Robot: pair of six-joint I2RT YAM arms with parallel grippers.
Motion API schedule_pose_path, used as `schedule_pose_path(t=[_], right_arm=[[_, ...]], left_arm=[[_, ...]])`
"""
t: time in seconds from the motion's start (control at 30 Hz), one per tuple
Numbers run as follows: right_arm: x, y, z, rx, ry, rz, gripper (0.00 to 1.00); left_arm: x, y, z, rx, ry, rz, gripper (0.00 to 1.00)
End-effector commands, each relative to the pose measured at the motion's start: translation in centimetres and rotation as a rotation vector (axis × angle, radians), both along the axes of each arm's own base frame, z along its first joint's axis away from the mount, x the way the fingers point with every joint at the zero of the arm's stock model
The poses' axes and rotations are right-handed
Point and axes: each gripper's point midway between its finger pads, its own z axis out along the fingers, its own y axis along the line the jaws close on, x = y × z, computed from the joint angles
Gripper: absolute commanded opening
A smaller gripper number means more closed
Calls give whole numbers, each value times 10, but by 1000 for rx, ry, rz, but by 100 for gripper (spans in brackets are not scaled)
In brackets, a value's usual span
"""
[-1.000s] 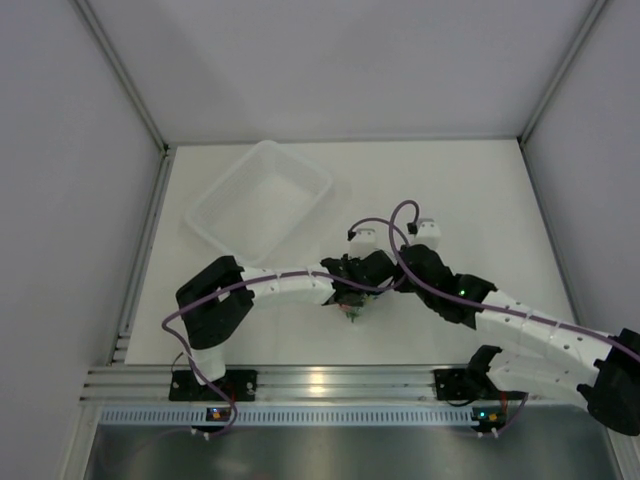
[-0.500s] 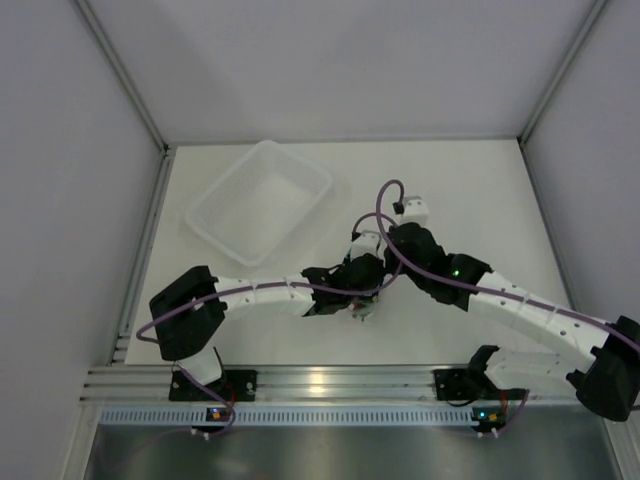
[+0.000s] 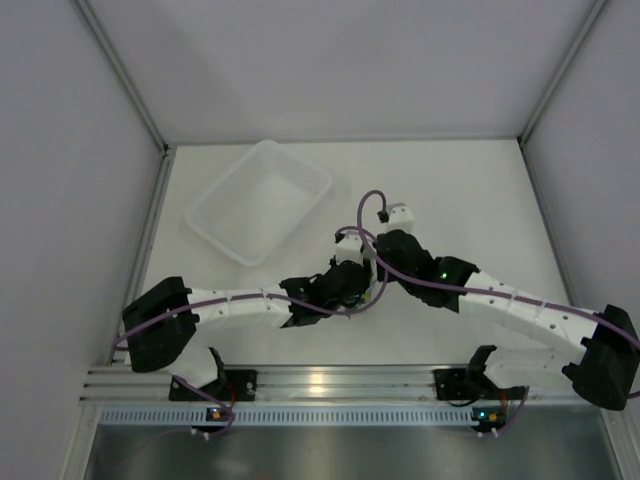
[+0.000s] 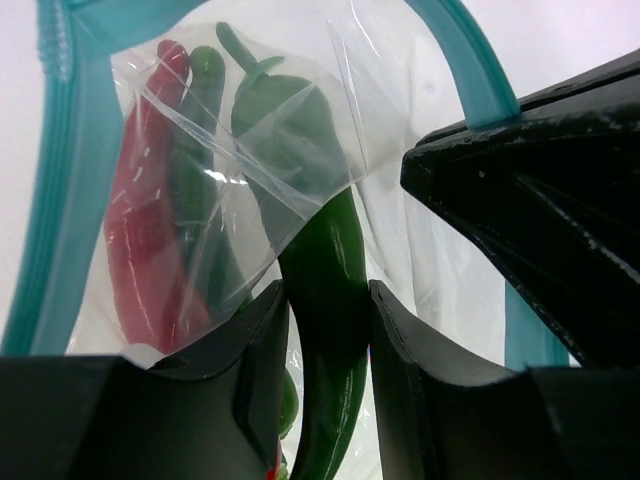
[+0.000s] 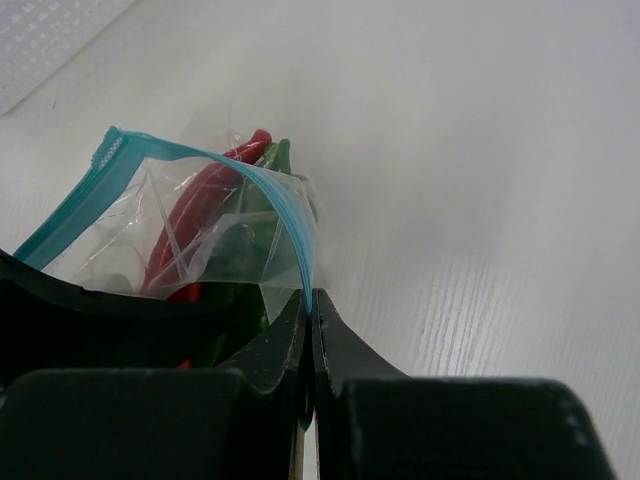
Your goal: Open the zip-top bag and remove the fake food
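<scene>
In the zip-top bag [image 5: 120, 225]: fake food [image 4: 320, 260]; tub [image 3: 258, 200] behind-left.

No writing to read

We find no legible word, label, brand, number or sign on the zip-top bag [image 5: 150, 215], the fake food [image 4: 320, 250] in it, the clear tub [image 3: 258, 200], the left arm [image 3: 235, 303], the right arm [image 3: 510, 310] or the rail [image 3: 320, 378] at the near edge of the surface [image 3: 470, 200]. Any marks at the arm bases are too small to tell.
</scene>
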Motion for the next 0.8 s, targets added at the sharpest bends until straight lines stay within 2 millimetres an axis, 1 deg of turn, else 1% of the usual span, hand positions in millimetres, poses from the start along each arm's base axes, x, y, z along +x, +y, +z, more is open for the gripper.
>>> schedule_pose_path(t=[0.0, 0.07, 0.1, 0.13, 0.17, 0.2, 0.23, 0.27, 0.3, 0.33, 0.37, 0.4, 0.43, 0.47, 0.53, 0.57, 0.6, 0.67, 0.77], right_arm=[[14, -8, 15, -26, -73, -66, 0], [14, -6, 19, -3, -83, -64, 0], [11, 0, 20, 25, -74, -36, 0], [10, 2, 21, 45, -74, -22, 0], [7, 4, 23, 70, -79, -7, 0], [4, 12, 26, 99, -80, 21, 0], [1, 15, 29, 108, -86, 31, 0], [0, 19, 33, 114, -95, 37, 0], [-5, 25, 36, 109, -110, 47, 0], [-8, 26, 36, 93, -112, 47, 0], [-15, 36, 39, 90, -117, 68, 0], [-17, 38, 39, 81, -122, 67, 0], [-17, 39, 38, 63, -127, 58, 0], [-21, 43, 36, 53, -125, 69, 0], [-23, 45, 30, 30, -118, 68, 0], [-24, 45, 28, 28, -116, 64, 0], [-25, 45, 26, 21, -116, 60, 0], [-24, 42, 23, 15, -118, 48, 0], [-22, 37, 23, 15, -135, 23, 0]], left_arm=[[1, -11, 47, -160, -94, -10, 0], [6, -1, 46, -166, -99, 45, 0], [7, 6, 43, -164, -101, 72, 0], [13, 14, 44, -161, -117, 126, 0], [14, 17, 45, -175, -112, 158, 0], [17, 22, 45, -174, -116, 186, 0], [21, 26, 46, -168, -124, 219, 0], [24, 26, 48, -177, -117, 248, 0], [27, 26, 45, -164, -112, 267, 0], [32, 20, 57, -186, -114, 282, 0], [35, 24, 56, -164, -111, 311, 0], [38, 22, 53, -154, -109, 322, 0], [41, 20, 63, -172, -113, 341, 0], [42, 18, 64, -175, -115, 344, 0], [44, 17, 70, -188, -122, 353, 0], [47, 17, 77, -201, -132, 369, 0], [46, 20, 75, -183, -127, 375, 0], [46, 19, 78, -195, -119, 364, 0], [44, 20, 80, -229, -94, 360, 0]])
